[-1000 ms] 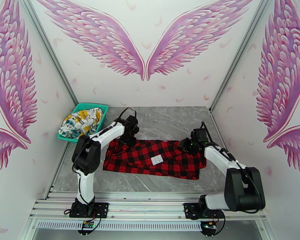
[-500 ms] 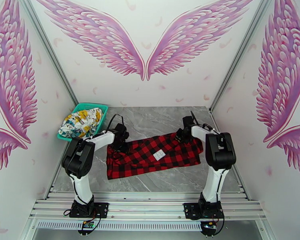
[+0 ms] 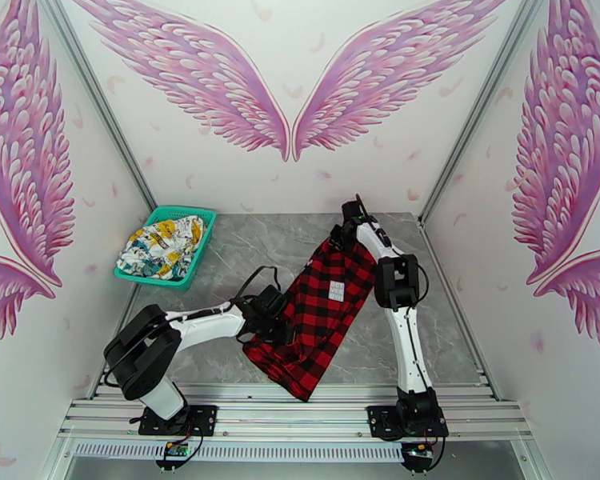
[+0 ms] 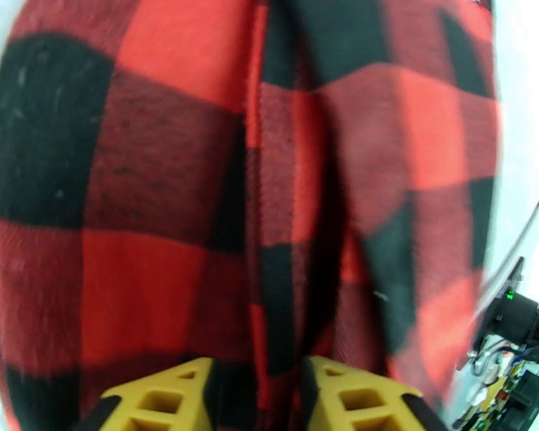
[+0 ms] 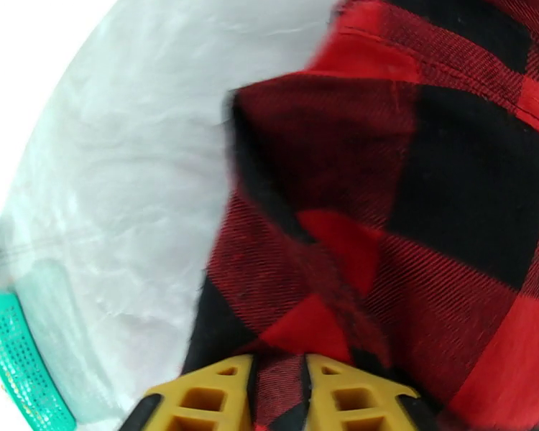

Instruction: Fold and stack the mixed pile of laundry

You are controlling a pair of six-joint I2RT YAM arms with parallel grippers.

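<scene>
The red-and-black plaid garment (image 3: 320, 314) lies stretched on a diagonal, from the far right of the table down to its near middle, with a white label (image 3: 337, 291) facing up. My left gripper (image 3: 274, 315) holds its left edge. In the left wrist view the yellow fingers (image 4: 158, 396) pinch a fold of plaid (image 4: 269, 210). My right gripper (image 3: 346, 227) holds the far corner. In the right wrist view its fingers (image 5: 201, 396) are closed on the plaid (image 5: 413, 210). The white cartoon-print garment (image 3: 162, 243) lies bunched in the basket.
The teal mesh basket (image 3: 200, 258) stands at the far left corner of the grey marble table (image 3: 252, 250); its edge (image 5: 11, 353) appears in the right wrist view. Walls enclose the table on three sides, and a metal rail (image 3: 300, 414) runs along the near edge.
The right arm swung up to the far end and the left arm pulled toward the near middle. The plaid garment turned from lying crosswise to running diagonally, far to near.
</scene>
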